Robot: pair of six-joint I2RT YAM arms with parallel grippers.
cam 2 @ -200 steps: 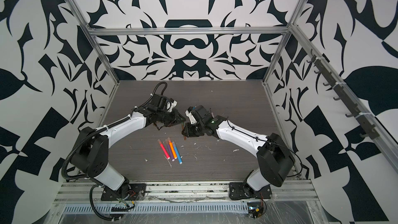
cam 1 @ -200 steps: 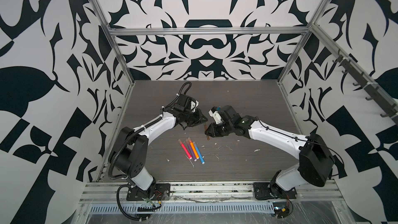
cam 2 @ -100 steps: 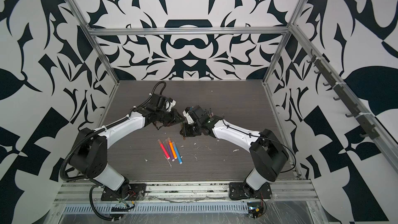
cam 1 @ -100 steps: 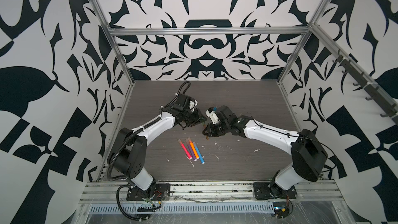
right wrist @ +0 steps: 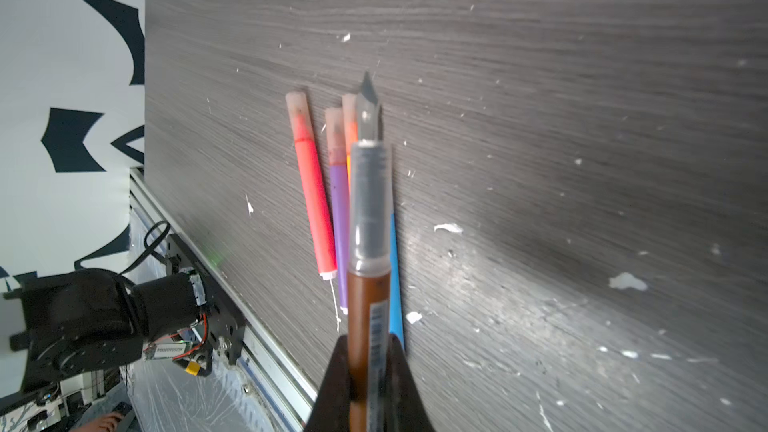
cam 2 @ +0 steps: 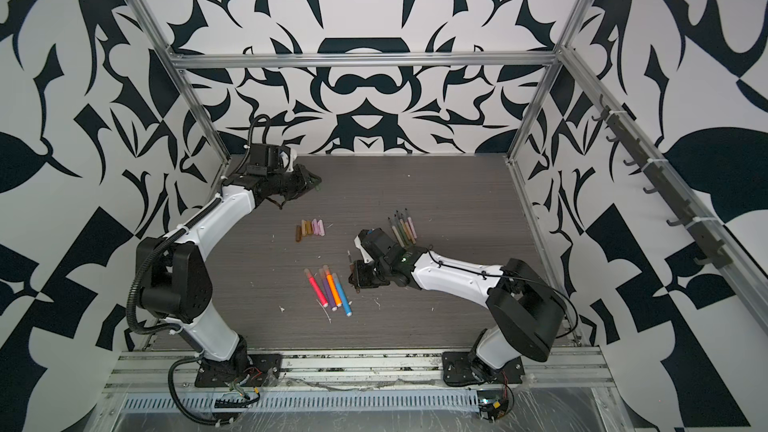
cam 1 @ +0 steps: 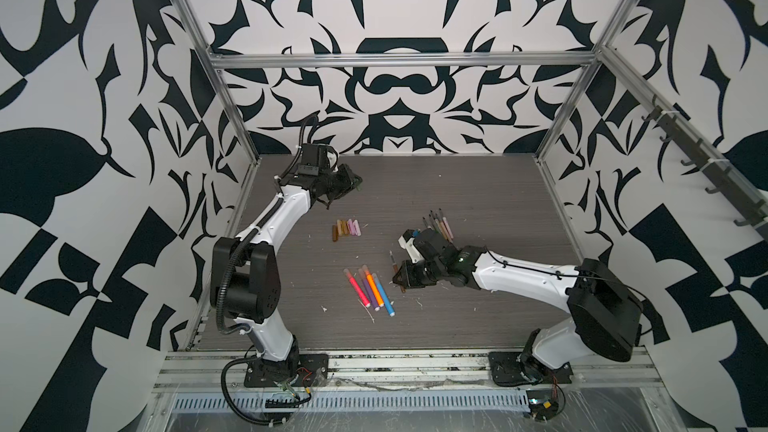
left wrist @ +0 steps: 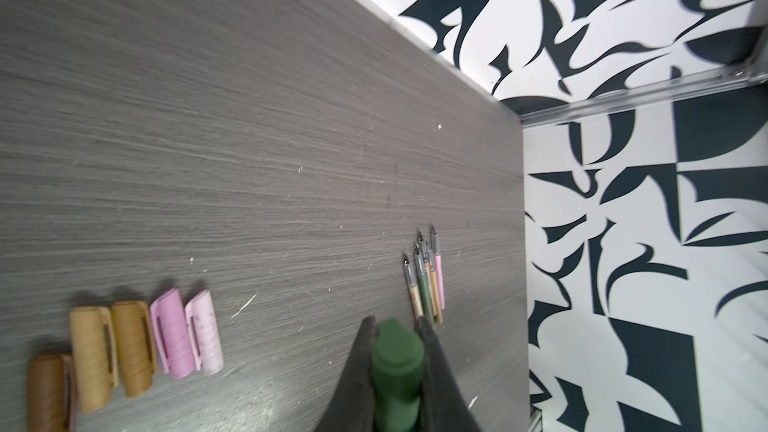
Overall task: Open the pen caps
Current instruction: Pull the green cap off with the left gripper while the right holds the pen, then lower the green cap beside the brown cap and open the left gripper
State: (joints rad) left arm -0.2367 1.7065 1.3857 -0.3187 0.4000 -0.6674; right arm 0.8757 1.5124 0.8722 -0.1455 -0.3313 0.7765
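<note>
Fingers of the left gripper [left wrist: 395, 326] are clamped tight on a short dark-green plastic pen cap [left wrist: 397, 367]. In both top views this gripper [cam 1: 351, 180] hangs over the far left part of the dark grey wood-grain table [cam 1: 457, 184].

Nearer the front than this gripper, five loose stubby pen caps [cam 1: 345, 228] lie side by side in a row on the table. The left wrist view shows one brown [left wrist: 48, 392], two tan [left wrist: 91, 359] and two pink [left wrist: 172, 334].

Nearer the front, about mid-table, four thick bright markers [cam 1: 370, 290] lie flat and fanned, touching one another: pink [right wrist: 313, 201], purple [right wrist: 340, 222], orange [right wrist: 350, 147] and blue [right wrist: 395, 263]. Each wears a pale translucent cap [right wrist: 297, 112] on its far end.

Just to the right of them, the right gripper [right wrist: 365, 342] is closed around the barrel of a slim brown pen [right wrist: 368, 292]. The pen's clear grip section and bare metal nib stick out past the fingertips. In a top view this gripper [cam 2: 357, 278] sits low over the table.

Farther right and back, a bundle of thin uncapped pens in tan, olive and pink [cam 1: 438, 224] lies on the table with tips toward the rear wall, close behind the right wrist.
</note>
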